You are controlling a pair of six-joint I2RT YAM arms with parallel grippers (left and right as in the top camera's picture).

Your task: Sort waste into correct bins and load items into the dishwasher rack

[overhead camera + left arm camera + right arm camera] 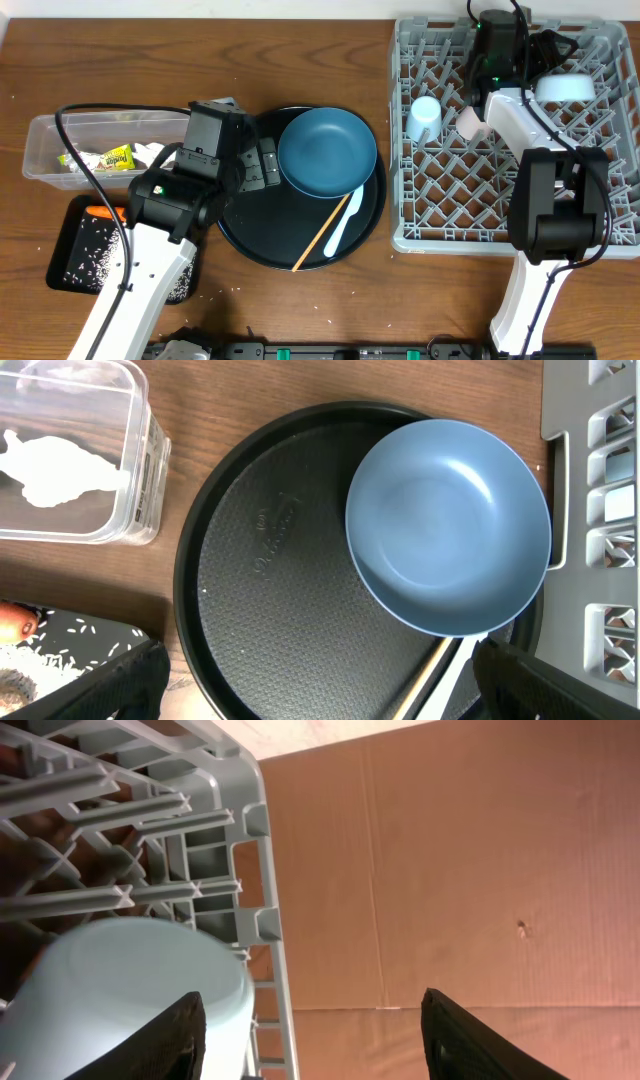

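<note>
at the lower left of the overhead view lies the shallow black tray (66, 228), strewn with white rice grains (95, 258) and with the orange carrot (100, 212) at its upper edge. the left arm rises over this tray, and the left gripper (320, 685) hangs above the left part of the large round black tray (260, 235), its fingers spread wide with nothing between them.

on that round tray, toward its upper right, sits the dark blue plate (327, 152). the white spoon (343, 222) and the wooden chopstick (320, 238) lie slanted side by side just below the plate, their upper ends at its rim.

further up on the left stands the clear plastic box (40, 160), holding the yellow-green wrapper (115, 158) and the crumpled white tissue (150, 152).

the grey dishwasher rack (470, 235) fills the right side. in its upper left part the light blue cup (424, 117) and the pink cup (468, 122) lie near each other. the small light blue bowl (565, 88) rests in the upper right part. the right gripper (310, 1040) is there with its fingers standing apart, the bowl by the finger at frame left; whether they touch cannot be told.
</note>
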